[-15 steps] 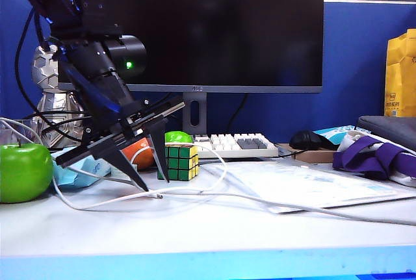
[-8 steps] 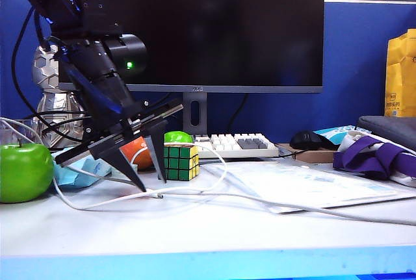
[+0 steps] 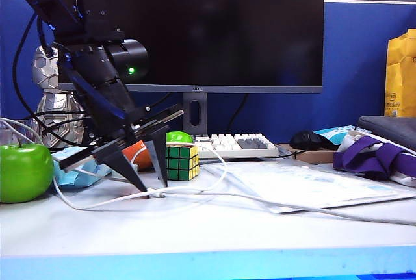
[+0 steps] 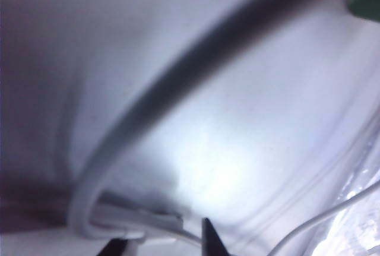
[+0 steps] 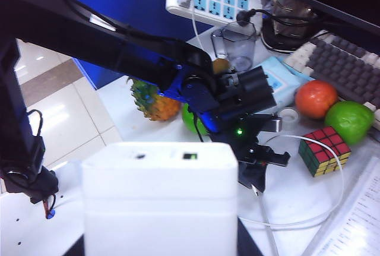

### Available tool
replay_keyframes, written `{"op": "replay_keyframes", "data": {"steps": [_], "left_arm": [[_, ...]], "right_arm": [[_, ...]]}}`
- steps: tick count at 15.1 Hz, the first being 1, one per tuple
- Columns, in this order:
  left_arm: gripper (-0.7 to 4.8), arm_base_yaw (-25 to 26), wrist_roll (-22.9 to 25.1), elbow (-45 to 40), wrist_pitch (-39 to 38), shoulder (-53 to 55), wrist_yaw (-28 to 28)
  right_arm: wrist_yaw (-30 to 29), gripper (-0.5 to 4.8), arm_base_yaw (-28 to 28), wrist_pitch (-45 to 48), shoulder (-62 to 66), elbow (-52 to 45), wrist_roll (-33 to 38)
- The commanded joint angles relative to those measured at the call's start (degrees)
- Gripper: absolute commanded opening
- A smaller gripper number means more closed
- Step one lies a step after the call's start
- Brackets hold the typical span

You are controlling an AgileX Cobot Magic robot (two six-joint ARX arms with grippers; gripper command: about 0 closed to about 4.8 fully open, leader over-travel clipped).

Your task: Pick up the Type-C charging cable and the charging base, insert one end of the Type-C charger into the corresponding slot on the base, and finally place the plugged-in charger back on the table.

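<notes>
Close to the front edge of the white surface, the Type-C charging cable is laid in long loops. Its small plug end is straddled by the left pincer, whose two dark fingers are spread apart with their tips down at the surface, and nothing is gripped between them. Just behind, a Rubik's cube is seen, with a green apple off to the left. Up in the air, the charging base is squeezed in the right pincer, with the fingers mostly hidden behind it.
</notes>
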Motion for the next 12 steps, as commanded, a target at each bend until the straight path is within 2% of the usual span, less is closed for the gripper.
{"op": "replay_keyframes", "data": {"steps": [1, 12], "left_arm": [[1.16, 0.0, -0.5, -0.3, -0.5, 0.8, -1.1], [1.22, 0.0, -0.7, -0.3, -3.7, 0.7, -0.3]], "right_arm": [[-0.2, -0.04, 0.0, 0.8, -0.5, 0.3, 0.3], [-0.2, -0.04, 0.0, 0.5, -0.5, 0.3, 0.3]]}}
